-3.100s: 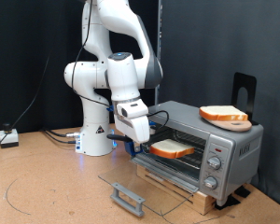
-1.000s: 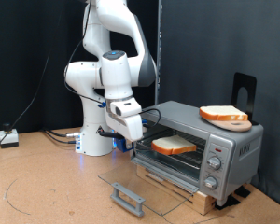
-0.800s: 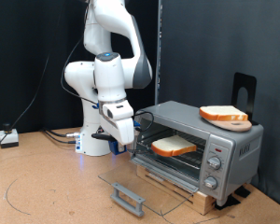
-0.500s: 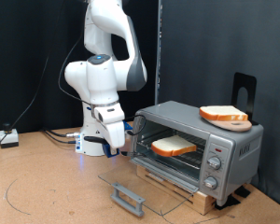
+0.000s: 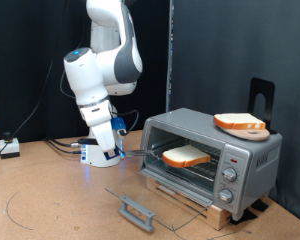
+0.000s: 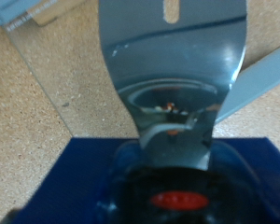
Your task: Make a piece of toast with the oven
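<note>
I see the piece of toast (image 5: pixel 185 156) on the wire rack inside the oven (image 5: pixel 212 159), glass door (image 5: pixel 155 192) folded down flat, my gripper (image 5: pixel 118 140) well apart at the exterior view's left, jaws closed on a metal spatula.

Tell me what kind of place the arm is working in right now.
Most likely a robotics lab bench, not a real kitchen. A tan tabletop backed by black curtains holds the oven, its door open and the piece of toast on the rack inside. Loose cables trail past the arm's base.
</note>
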